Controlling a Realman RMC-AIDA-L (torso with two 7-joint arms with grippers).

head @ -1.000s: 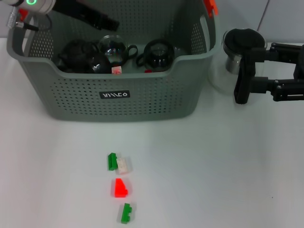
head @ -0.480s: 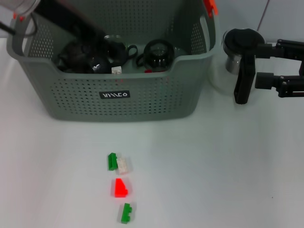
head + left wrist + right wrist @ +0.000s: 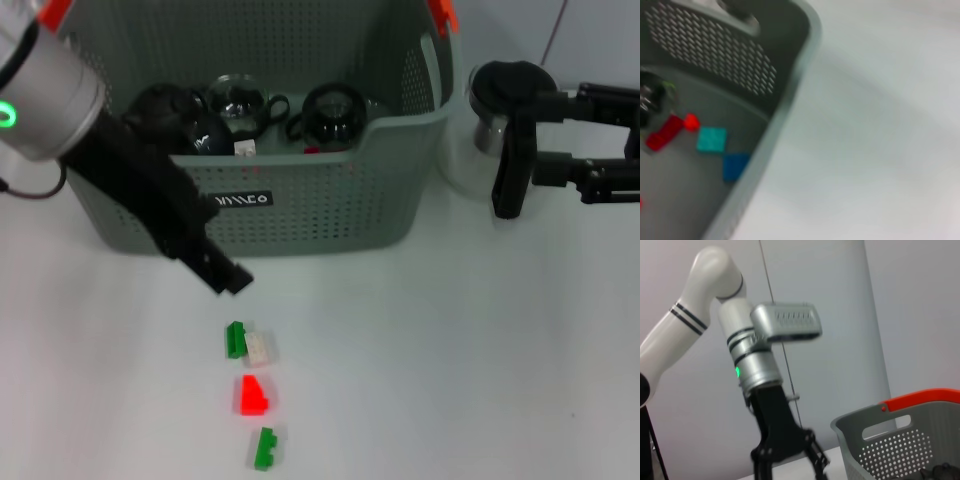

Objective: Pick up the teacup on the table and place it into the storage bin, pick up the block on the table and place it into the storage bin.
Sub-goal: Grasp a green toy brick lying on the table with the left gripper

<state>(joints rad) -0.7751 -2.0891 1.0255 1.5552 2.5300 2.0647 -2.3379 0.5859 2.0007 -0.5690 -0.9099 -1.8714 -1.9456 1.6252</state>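
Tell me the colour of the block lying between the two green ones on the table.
Red block, clearest in the head view.

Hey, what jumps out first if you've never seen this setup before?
The big grey-green storage bin at the back of the white table, with dark teacups inside. The left gripper hangs in front of the bin above a short row of green, white and red blocks. The right gripper sits right of the bin.

left tool (image 3: 228, 277): we hang just in front of the storage bin (image 3: 300, 205) wall, which blocks us behind | below-front: green block (image 3: 235, 340) and white block (image 3: 259, 347) near | left, right: bare surface (image 3: 450, 360) | right tool (image 3: 512, 160): glass pot (image 3: 492, 105) just beside it
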